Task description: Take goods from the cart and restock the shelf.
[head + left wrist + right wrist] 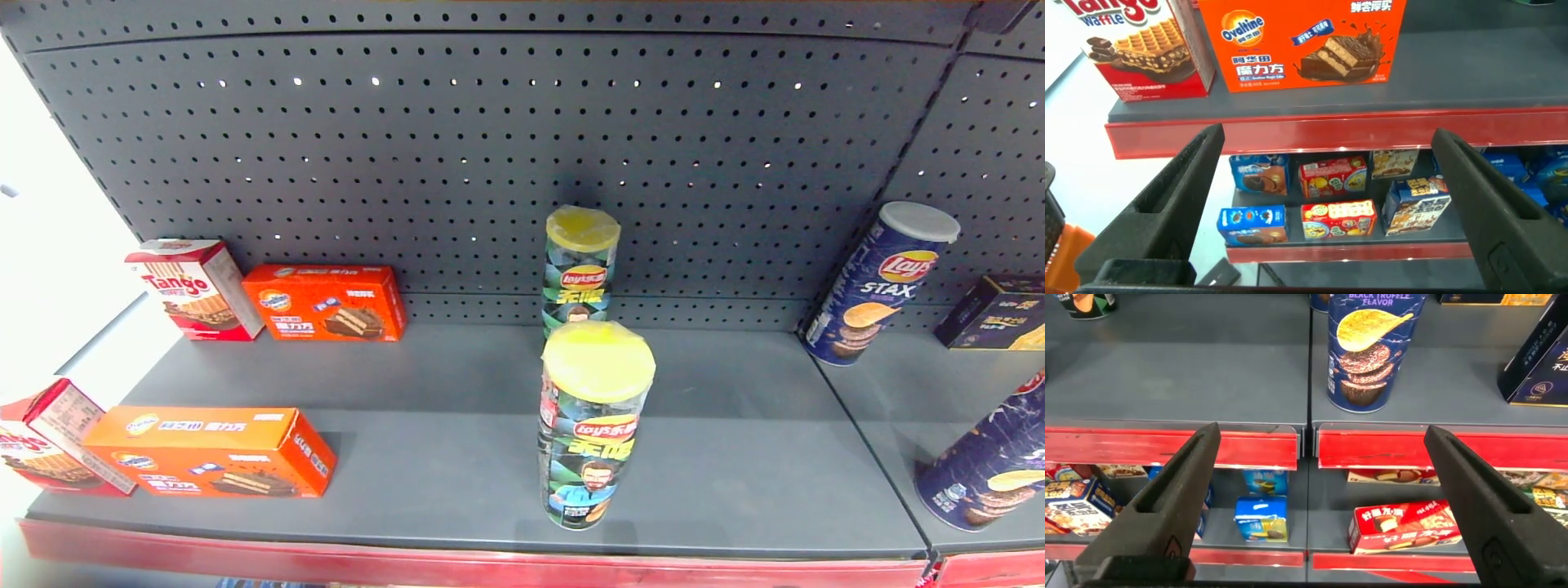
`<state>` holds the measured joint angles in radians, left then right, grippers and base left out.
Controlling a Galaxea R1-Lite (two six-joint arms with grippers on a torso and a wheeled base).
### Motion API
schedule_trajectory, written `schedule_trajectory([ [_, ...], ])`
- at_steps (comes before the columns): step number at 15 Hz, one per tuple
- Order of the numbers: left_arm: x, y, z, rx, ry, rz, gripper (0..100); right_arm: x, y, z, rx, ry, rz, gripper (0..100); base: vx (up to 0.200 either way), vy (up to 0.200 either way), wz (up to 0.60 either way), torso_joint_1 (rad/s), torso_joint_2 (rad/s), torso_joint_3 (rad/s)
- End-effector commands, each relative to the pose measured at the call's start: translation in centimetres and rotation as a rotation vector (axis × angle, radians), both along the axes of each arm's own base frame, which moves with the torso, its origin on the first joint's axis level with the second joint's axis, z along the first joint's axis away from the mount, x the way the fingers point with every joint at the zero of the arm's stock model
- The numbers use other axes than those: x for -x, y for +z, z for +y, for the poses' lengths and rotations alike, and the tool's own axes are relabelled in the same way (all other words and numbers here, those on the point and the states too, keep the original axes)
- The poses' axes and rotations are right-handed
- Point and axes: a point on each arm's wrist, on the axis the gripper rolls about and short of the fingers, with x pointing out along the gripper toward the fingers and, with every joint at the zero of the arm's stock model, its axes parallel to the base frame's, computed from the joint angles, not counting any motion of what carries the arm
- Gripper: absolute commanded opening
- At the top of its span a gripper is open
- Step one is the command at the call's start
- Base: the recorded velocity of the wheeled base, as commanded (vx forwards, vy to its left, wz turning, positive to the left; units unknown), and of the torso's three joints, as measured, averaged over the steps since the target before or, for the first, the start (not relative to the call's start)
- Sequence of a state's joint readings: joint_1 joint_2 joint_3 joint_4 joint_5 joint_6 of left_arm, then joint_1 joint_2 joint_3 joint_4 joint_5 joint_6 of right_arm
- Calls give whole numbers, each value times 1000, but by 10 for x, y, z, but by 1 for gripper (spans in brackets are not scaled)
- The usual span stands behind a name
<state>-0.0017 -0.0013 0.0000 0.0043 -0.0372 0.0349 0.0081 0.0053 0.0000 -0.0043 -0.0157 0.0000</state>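
Two yellow-lidded chip cans stand on the grey shelf (424, 425): one near the front (592, 425), one behind it by the pegboard (580, 265). Orange boxes (211, 451) (326, 302) and red waffle boxes (196, 287) (49, 441) sit at the left. Dark blue chip cans (878, 282) (988, 465) stand at the right. My left gripper (1327, 204) is open and holds nothing, below and in front of the shelf edge, facing the orange box (1298, 41) and waffle box (1139, 45). My right gripper (1319, 506) is open with nothing in it, facing a dark blue can (1372, 347).
A red price strip (457, 563) runs along the shelf front. Lower shelves hold small snack boxes (1335, 200) (1404, 527). A dark box (992, 310) sits at the far right. Bare shelf space lies between the orange boxes and the cans.
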Motion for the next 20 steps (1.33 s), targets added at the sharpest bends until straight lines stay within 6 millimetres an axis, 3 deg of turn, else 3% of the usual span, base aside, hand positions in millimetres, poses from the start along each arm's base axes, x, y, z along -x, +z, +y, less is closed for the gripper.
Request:
schedule_trajectory([
  [1,0,0,0,0,-1,0,100,0,0,0,0,2,2,100,0,0,0,0,0,0],
  [11,0,0,0,-3,-2,1,100,0,0,0,-2,8,2,100,0,0,0,0,0,0],
  [20,0,0,0,1,1,0,100,0,0,0,-2,8,2,100,-67,0,0,2,3,0],
])
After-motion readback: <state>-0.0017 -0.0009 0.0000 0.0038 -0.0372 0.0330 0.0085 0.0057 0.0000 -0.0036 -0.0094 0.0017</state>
